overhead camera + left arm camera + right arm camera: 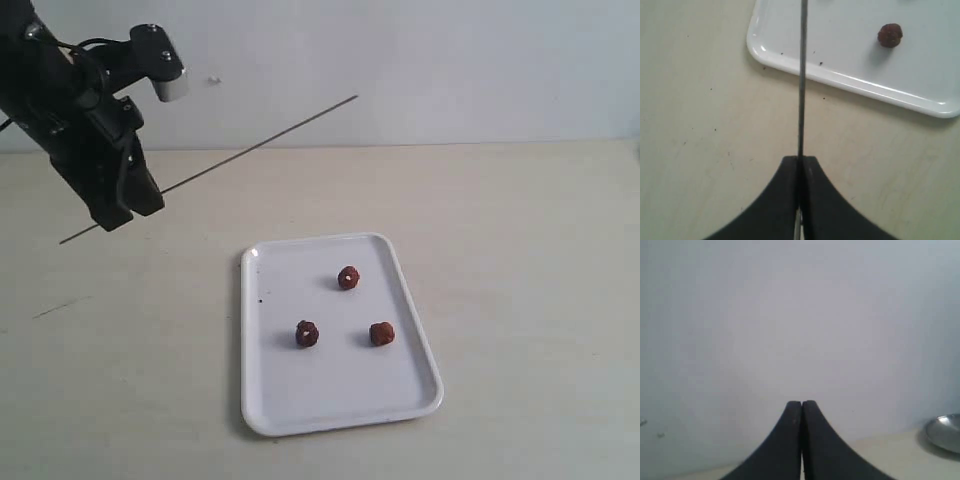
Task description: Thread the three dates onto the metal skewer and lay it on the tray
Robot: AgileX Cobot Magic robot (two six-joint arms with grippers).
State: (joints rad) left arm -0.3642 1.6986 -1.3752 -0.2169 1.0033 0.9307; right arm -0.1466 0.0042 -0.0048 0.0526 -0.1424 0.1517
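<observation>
Three dates [348, 277] [307, 334] [381, 334] lie loose on the white tray [275, 400] near the middle of the table. My left gripper [125, 205] hangs above the table to the tray's upper left, shut on the metal skewer [260, 142], which slants up to the right in the air. In the left wrist view the skewer [802, 80] runs straight out from the left gripper [800, 159] over the tray's rim [850, 85], with one date [890, 35] off to the side. The right gripper [801, 403] is shut and empty, facing a blank wall; it does not show in the exterior view.
The tray lies on a pale beige tabletop [530, 260] with a white wall behind. The skewer's thin shadow [60, 307] falls on the table at the left. A shiny metal dish [945, 432] shows at the edge of the right wrist view.
</observation>
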